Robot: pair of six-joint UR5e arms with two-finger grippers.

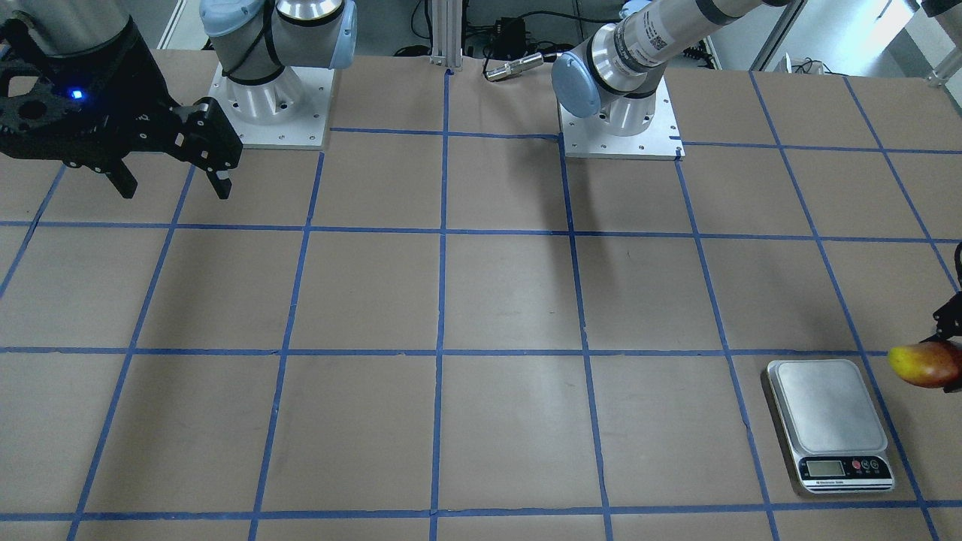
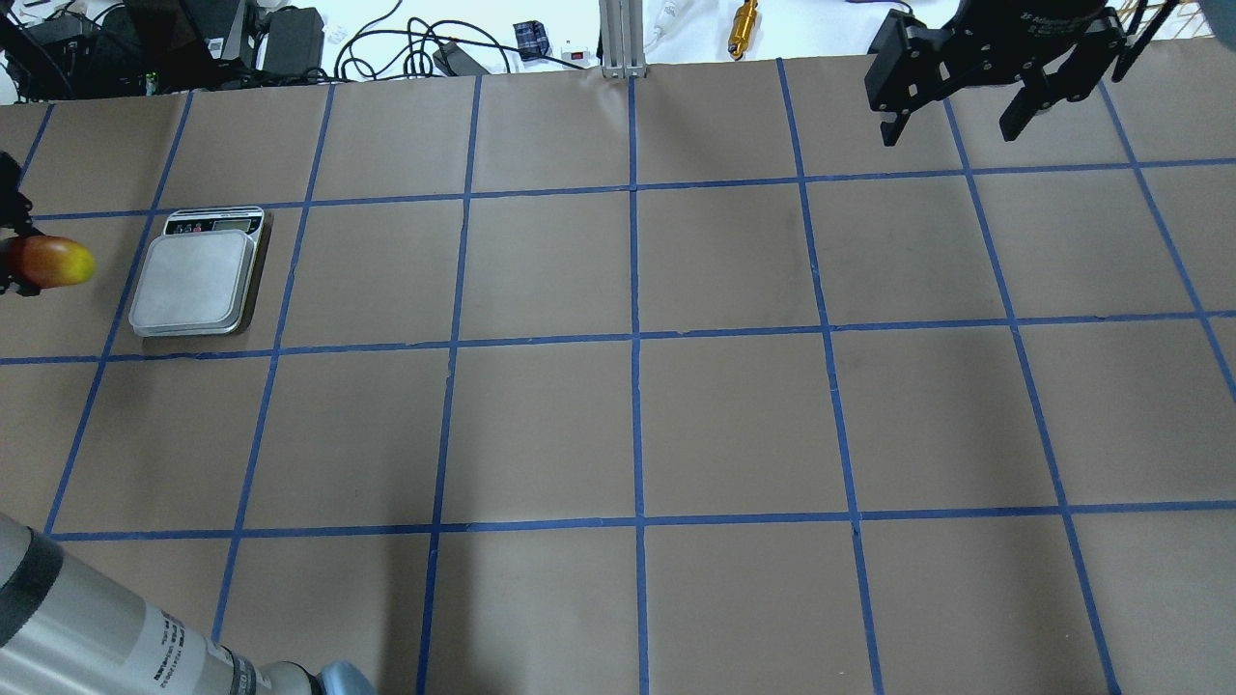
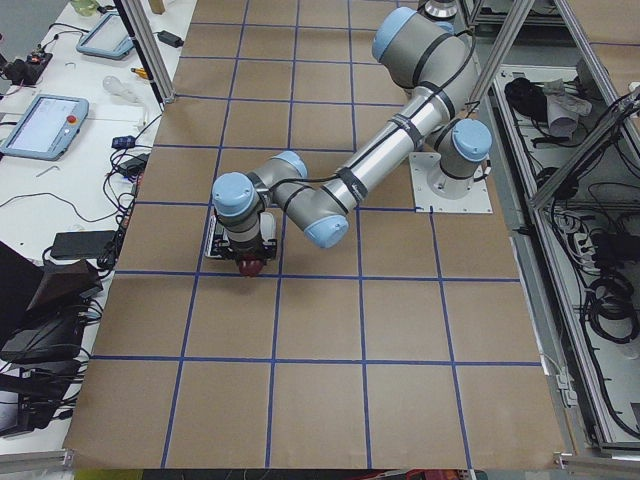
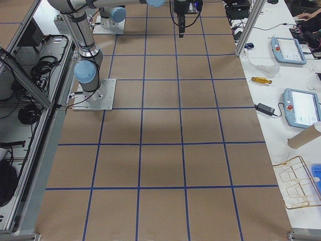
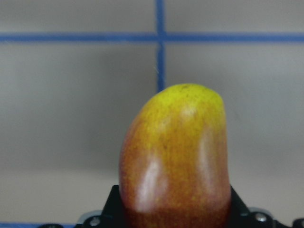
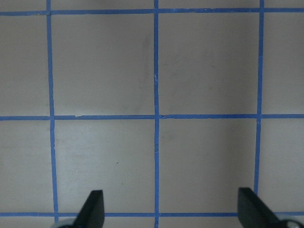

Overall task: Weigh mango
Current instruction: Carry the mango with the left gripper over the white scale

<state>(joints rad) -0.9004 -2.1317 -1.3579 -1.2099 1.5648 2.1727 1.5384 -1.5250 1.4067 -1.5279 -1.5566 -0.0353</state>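
The mango (image 1: 926,364), yellow at its tip and red-orange at the back, is held in my left gripper (image 1: 945,359) at the table's left end. It hangs above the paper just beside the scale (image 1: 830,421), not over its platform. In the overhead view the mango (image 2: 53,262) is left of the scale (image 2: 198,280). The left wrist view shows the mango (image 5: 175,156) between the jaws, yellow end pointing away. My right gripper (image 1: 175,188) is open and empty, high over the far right of the table (image 2: 948,133); its fingers (image 6: 92,211) stand wide apart.
The scale's silver platform is bare and its display (image 1: 823,469) faces the operators' side. Brown paper with a blue tape grid (image 2: 637,338) covers the table. Cables and a brass part (image 2: 744,16) lie beyond the far edge.
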